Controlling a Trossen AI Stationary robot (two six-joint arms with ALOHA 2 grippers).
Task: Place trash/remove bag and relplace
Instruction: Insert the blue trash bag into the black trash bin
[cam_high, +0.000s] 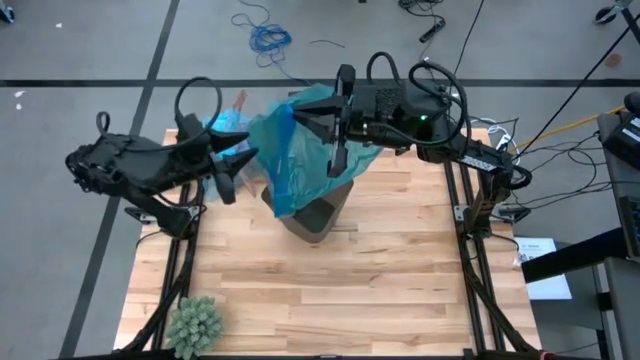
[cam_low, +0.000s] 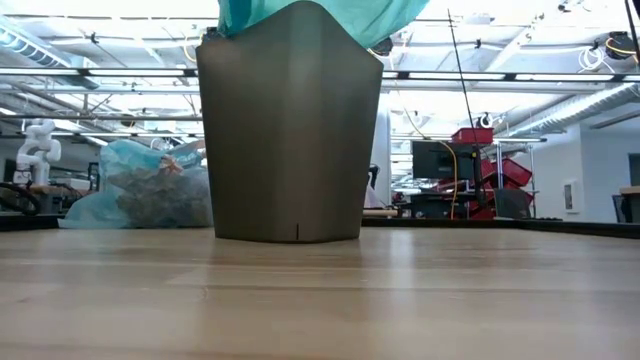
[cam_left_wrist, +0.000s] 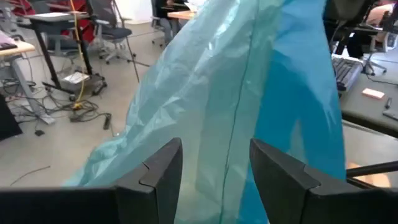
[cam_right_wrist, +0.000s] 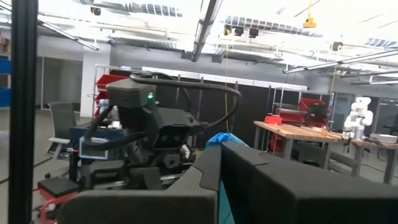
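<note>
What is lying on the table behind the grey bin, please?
In the low view, a tied light blue bag holding brown wadded trash rests behind the grey bin. The bin hides the bag's far end and anything directly behind it.

The bench (cam_high: 330, 290) lies open across its whole near half; only the green spiky ball (cam_high: 195, 322) sits at the near left corner. Toward the far edge the way is blocked: the grey bin (cam_high: 318, 212) stands at the middle, the teal bag (cam_high: 295, 150) held up over it by the right gripper, and a filled light-blue bag (cam_low: 140, 190) lies just left of the bin near the far left corner.
</note>
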